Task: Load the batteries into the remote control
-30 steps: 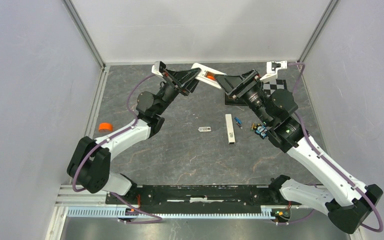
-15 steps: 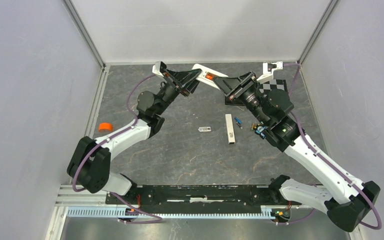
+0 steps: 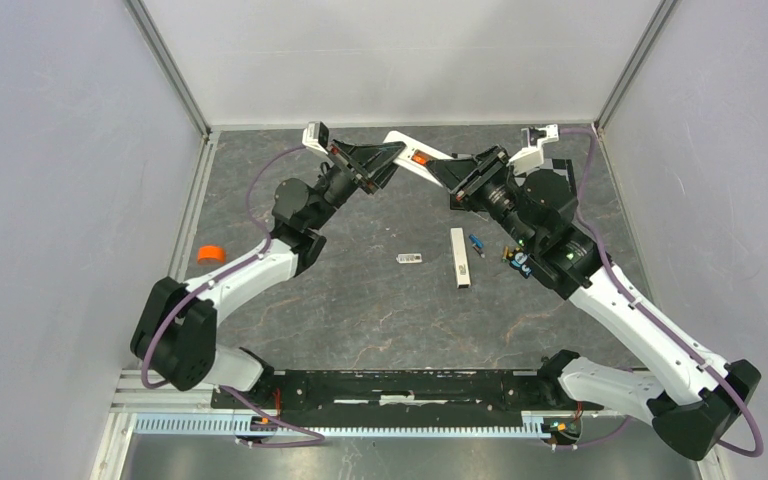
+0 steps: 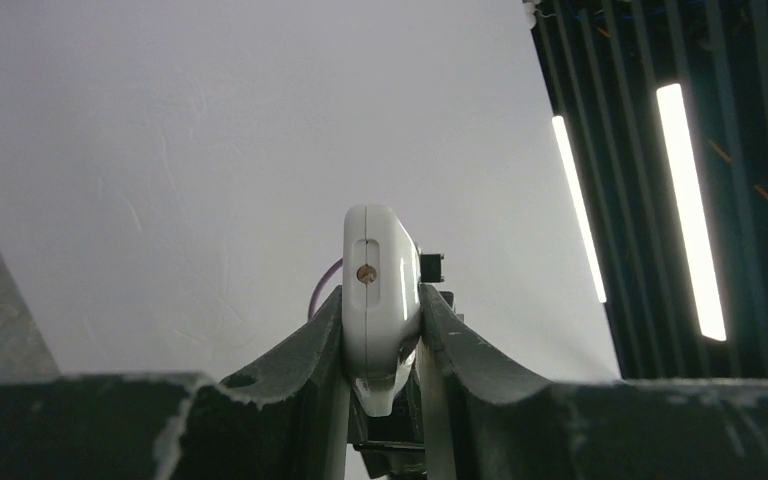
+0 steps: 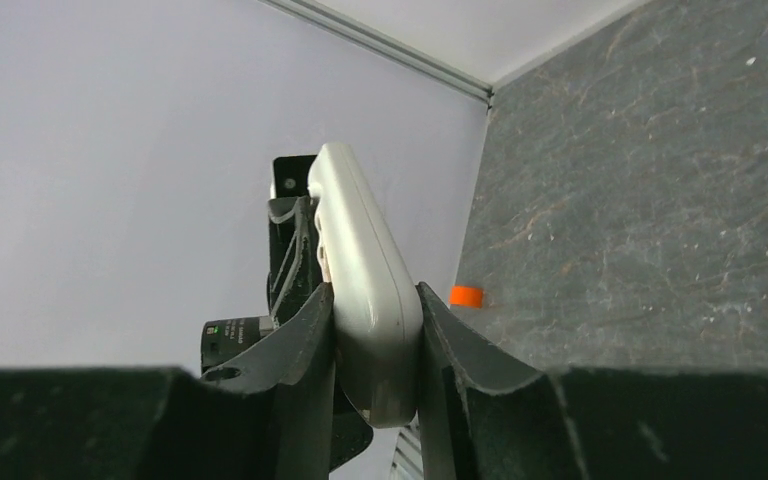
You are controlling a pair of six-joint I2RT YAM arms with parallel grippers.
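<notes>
White remote control [image 3: 405,143], just one, pinched by left jaws and right jaws; one white bar [image 3: 458,257] apart.

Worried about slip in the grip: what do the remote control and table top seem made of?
The remote control looks like smooth white plastic, semi-gloss: soft highlights on rounded edges. The table top: dark grey, matte, veined like slate; stone or print, unclear.

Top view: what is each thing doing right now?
White rounded remote control: held up in the air.
Left end effector: shut on the remote.
Right end effector: shut on the remote.
Small blue-and-dark-grey battery: lying loose, outside the remote.
Slim white bar: lying flat beside the battery.
</notes>
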